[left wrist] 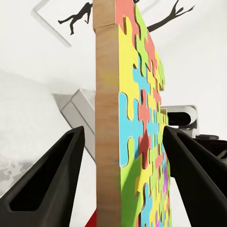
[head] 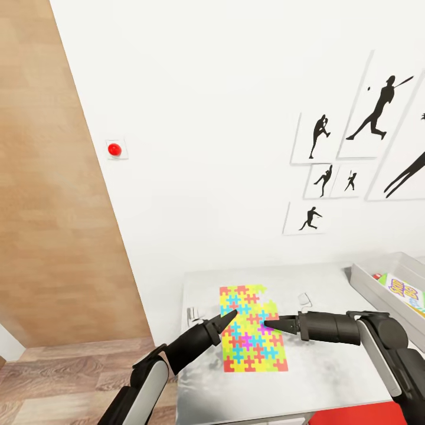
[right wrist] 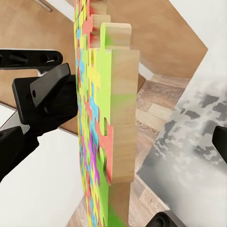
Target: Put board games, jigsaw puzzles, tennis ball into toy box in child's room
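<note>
One jigsaw puzzle point(head: 252, 342), a flat rectangle of yellow, pink, green, blue and orange pieces, hangs just above the pale table point(head: 330, 378). My left gripper point(head: 231, 316) reaches onto its left edge, and in the left wrist view its fingers point(left wrist: 52, 184) straddle the puzzle's wooden edge point(left wrist: 106, 118), shut on it at a slant. From the right, my right gripper point(head: 268, 323) comes over the puzzle. Its fingers point(right wrist: 221, 142) stand wide apart around the puzzle point(right wrist: 94, 118). The grey toy box point(head: 378, 289) sits at the table's right end with a board game point(head: 406, 293) inside.
The table ends close to my left arm, with wood-plank floor point(head: 71, 378) beyond it. Black sports silhouette pictures point(head: 372, 112) hang on the white wall behind. A red chair point(head: 354, 415) shows at the table's near edge. A small pale object point(head: 304, 300) lies behind the puzzle.
</note>
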Controlling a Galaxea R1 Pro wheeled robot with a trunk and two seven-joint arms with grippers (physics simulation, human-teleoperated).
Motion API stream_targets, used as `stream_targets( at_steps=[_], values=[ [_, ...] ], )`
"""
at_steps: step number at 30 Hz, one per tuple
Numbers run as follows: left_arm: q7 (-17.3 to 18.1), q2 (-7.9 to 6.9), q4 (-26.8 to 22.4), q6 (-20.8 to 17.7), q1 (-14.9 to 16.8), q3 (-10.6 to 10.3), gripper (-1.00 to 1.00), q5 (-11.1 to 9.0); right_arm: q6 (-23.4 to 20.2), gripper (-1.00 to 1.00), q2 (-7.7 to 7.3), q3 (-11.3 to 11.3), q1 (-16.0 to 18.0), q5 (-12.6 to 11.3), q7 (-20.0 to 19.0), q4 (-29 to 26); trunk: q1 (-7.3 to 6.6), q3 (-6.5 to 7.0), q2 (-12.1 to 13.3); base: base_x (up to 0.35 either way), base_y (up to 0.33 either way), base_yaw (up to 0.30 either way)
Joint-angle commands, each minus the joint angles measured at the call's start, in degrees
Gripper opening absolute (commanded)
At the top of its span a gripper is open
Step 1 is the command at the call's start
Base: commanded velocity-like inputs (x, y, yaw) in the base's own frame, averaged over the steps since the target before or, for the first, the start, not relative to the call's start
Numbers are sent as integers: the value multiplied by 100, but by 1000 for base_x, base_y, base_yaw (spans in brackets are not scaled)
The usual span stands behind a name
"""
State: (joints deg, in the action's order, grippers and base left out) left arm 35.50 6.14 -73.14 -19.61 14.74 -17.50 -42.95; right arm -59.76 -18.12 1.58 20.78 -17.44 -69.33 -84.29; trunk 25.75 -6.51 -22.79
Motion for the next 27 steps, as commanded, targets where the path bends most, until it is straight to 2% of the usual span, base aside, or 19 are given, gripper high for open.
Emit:
stream_targets(
  at_steps=[1, 27],
  values=[
    [-1, 1, -1, -52, 5, 1, -100, -55, -24, 100, -1, 2, 5, 4, -19, -1, 4, -13, -12, 0, 0, 0],
    [7, 12, -8, -52, 18, -11, -100, -75, -24, 100, 5, -1, 5, 4, -19, 0, 4, -13, -12, 0, 0, 0]
  ],
)
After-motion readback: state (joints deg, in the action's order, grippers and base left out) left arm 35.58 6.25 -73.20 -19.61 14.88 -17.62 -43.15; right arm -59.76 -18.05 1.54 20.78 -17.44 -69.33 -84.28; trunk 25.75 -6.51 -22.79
